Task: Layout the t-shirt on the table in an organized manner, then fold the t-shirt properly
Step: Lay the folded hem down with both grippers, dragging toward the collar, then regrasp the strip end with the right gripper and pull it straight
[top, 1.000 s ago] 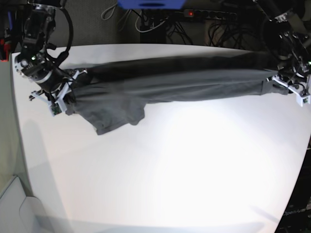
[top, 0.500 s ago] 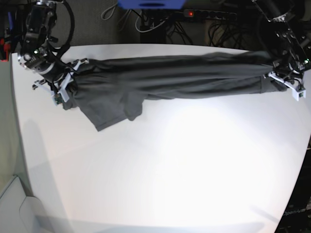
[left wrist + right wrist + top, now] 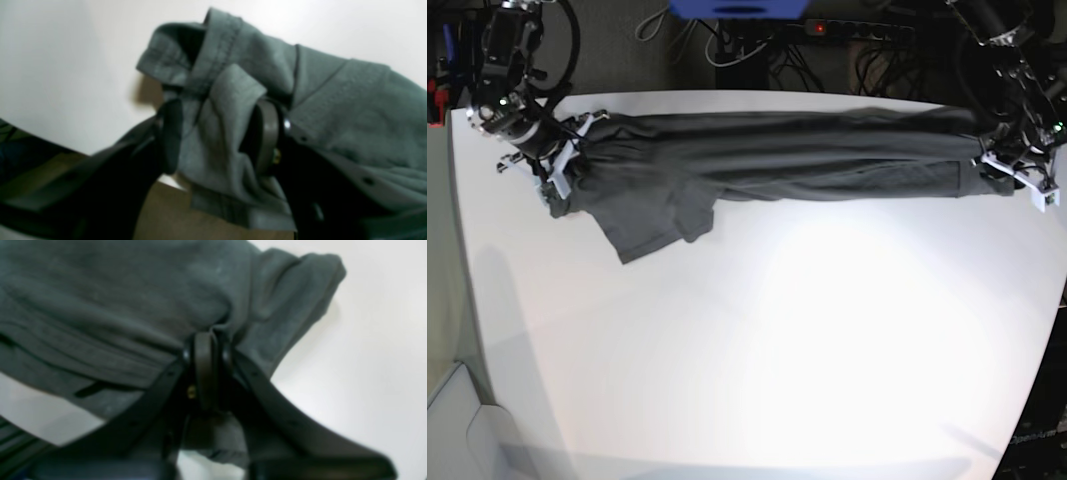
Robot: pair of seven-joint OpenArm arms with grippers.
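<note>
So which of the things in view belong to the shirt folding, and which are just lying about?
Job:
- dark charcoal-grey fabric t-shirt, stretched across
- large white smooth table
- left gripper
- right gripper

Lying about:
- black power strip behind the table
- tangled cables

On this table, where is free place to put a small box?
The large white smooth table is bare from the dark charcoal-grey fabric t-shirt to the near edge. The far strip is crowded: the shirt spans it, with end effectors at both ends.
</note>
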